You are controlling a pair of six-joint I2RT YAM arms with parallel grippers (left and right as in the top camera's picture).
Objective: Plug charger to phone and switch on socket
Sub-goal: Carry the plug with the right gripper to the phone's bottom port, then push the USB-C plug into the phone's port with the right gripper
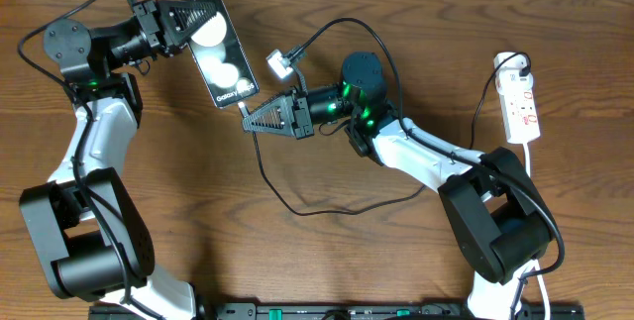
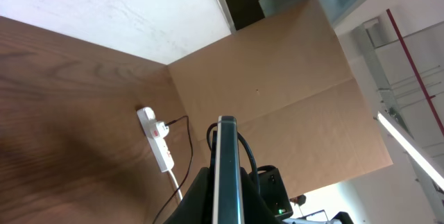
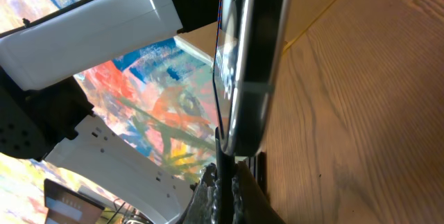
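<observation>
The socket (image 1: 521,105) lies by the right edge of the bench (image 1: 396,270), its white cord (image 1: 533,166) trailing toward the front edge, passing under the right arm. The charger (image 3: 220,158) loops its black cable over the bench's middle. The phone (image 1: 224,49) sits near the back edge, left of centre. Its long axis runs from back-left to front-right, face up. The left gripper (image 1: 184,23) is clamped on its back-left end. The right gripper (image 1: 249,120) pinches the charger's tip against the front-right end; whether it is seated cannot be told.
</observation>
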